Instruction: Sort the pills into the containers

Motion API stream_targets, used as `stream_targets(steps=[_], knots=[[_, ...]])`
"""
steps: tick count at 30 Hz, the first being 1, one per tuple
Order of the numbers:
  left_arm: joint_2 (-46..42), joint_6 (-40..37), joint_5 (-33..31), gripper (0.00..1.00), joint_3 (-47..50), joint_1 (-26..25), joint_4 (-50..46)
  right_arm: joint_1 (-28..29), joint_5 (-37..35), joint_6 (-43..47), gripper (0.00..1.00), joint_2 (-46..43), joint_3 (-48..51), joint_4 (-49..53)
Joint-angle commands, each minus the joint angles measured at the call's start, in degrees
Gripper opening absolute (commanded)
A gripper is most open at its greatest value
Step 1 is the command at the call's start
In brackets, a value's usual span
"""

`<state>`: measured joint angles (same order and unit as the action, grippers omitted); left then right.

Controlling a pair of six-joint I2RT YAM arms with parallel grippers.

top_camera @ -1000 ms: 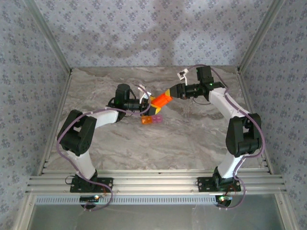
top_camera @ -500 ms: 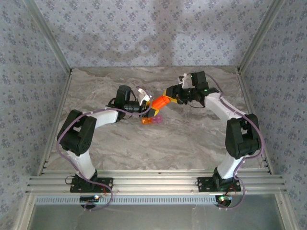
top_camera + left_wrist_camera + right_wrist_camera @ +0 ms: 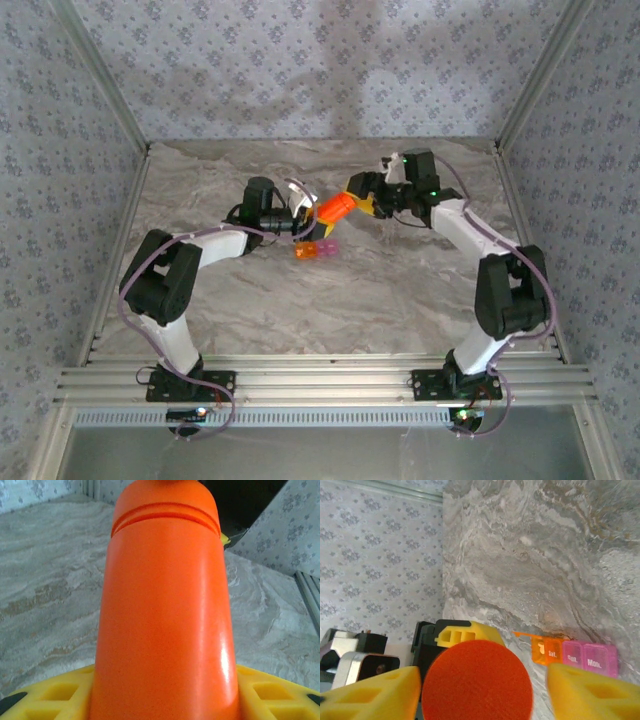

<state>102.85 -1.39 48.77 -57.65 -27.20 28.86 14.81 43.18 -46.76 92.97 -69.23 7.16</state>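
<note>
Containers: two orange, two pink; one orange bottle.

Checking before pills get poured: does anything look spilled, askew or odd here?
No spill or damage that I can see. The one oddity: the orange bottle is off the table, tilted on its side between the left end effector and right end effector, cap on. The containers rest flat on the table nearby.

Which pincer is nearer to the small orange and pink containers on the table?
Left. The left pincer holds the orange bottle just behind the containers; the right pincer is at the cap, farther back and right.
</note>
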Motion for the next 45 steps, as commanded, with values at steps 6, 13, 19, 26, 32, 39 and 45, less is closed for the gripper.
stream_targets(steps=[6, 13, 19, 26, 32, 39, 45], knots=[[-0.7, 3.6, 5.7, 0.00, -2.1, 0.9, 5.6, -5.2, 1.3, 10.0, 0.88, -8.7, 0.4, 4.9], [-1.9, 4.0, 8.9, 0.00, -1.9, 1.2, 3.7, -7.5, 8.8, 24.2, 0.86, -5.5, 2.3, -0.5], [-1.8, 4.3, 11.4, 0.00, -2.8, 1.3, 1.9, -6.2, 16.0, 30.9, 0.83, -1.1, -2.1, 2.0], [-1.4, 4.2, 12.2, 0.00, -3.2, 1.2, 1.0, -3.2, 17.2, 33.4, 0.83, 0.8, -4.6, 4.9], [-1.3, 4.0, 12.6, 0.00, -3.4, 1.3, 0.8, -1.9, 17.0, 34.0, 0.80, 2.4, -6.1, 6.5], [-1.5, 4.0, 12.5, 0.00, -3.3, 1.2, 0.3, -1.5, 16.9, 33.6, 0.68, 3.6, -6.3, 6.9], [-1.5, 3.8, 12.5, 0.00, -3.4, 1.2, 0.1, -0.7, 17.8, 33.6, 0.55, 4.4, -6.3, 7.6]])
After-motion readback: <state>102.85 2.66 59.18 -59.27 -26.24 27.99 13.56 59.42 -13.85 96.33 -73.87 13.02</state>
